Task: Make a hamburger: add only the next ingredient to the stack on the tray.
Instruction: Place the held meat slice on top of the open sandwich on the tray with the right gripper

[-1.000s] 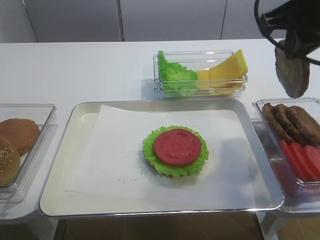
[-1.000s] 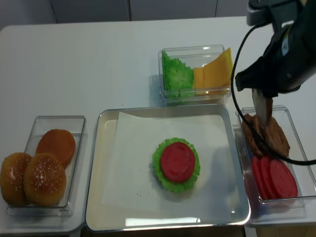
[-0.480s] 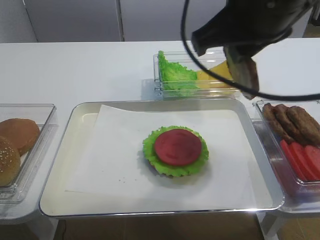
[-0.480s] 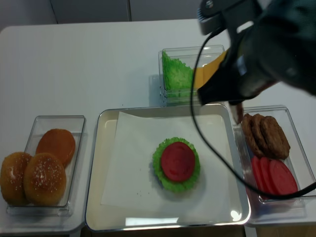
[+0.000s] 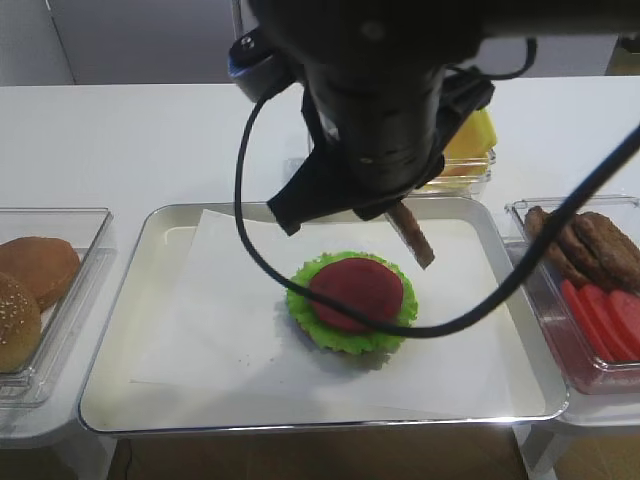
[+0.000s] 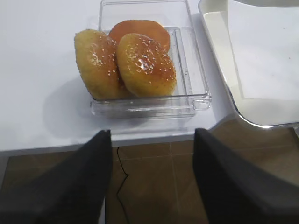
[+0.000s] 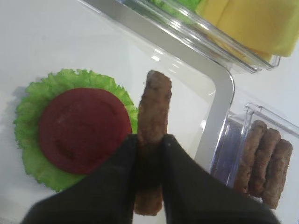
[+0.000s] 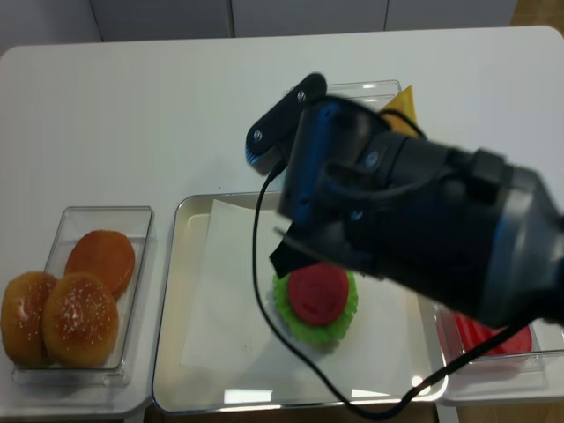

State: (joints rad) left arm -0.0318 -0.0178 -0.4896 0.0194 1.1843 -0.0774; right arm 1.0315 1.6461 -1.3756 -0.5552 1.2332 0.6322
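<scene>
Now the right gripper (image 7: pixel 149 144), clamped on the edge-up patty (image 7: pixel 153 119), should centre it over the tomato slice (image 7: pixel 84 128) and lay it flat.

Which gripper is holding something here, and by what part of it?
The right gripper pinches the meat patty edge-on across its flat faces, near its edge, so it hangs beside the stack. The left gripper is open, holding nothing.

Right pincer (image 7: pixel 149 142) clamped on an edge-on meat patty (image 7: pixel 152 126), arm reaching across the tray middle. Left pincer (image 6: pixel 152 135) spread wide, hanging off the counter's near-left edge.
</scene>
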